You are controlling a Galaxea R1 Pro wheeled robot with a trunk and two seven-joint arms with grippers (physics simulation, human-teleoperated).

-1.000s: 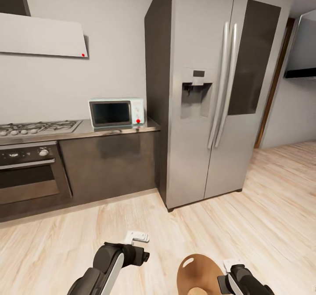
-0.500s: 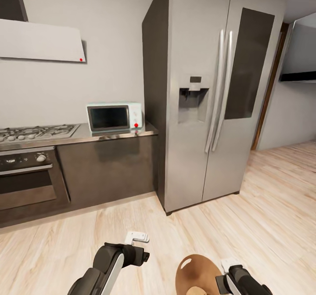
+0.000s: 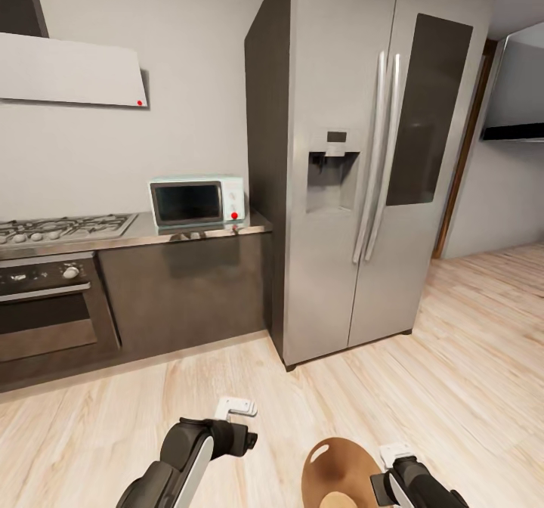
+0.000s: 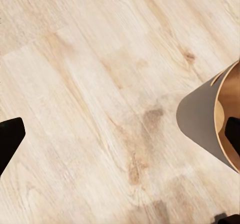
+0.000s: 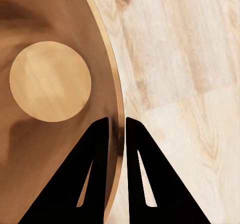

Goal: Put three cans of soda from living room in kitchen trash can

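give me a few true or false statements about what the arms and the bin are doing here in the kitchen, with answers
1. The right tool pinches the rim of the trash can, one finger inside and one outside. True.
2. A soda can lies in the bottom of the trash can. False: the right wrist view shows a bare tan inside.
3. The left tool grips the trash can too. False: it holds nothing and sits apart from the bin over the wood floor.
4. The microwave stands on the counter between the hob and the fridge. True.
5. The fridge doors are open. False: both are shut.
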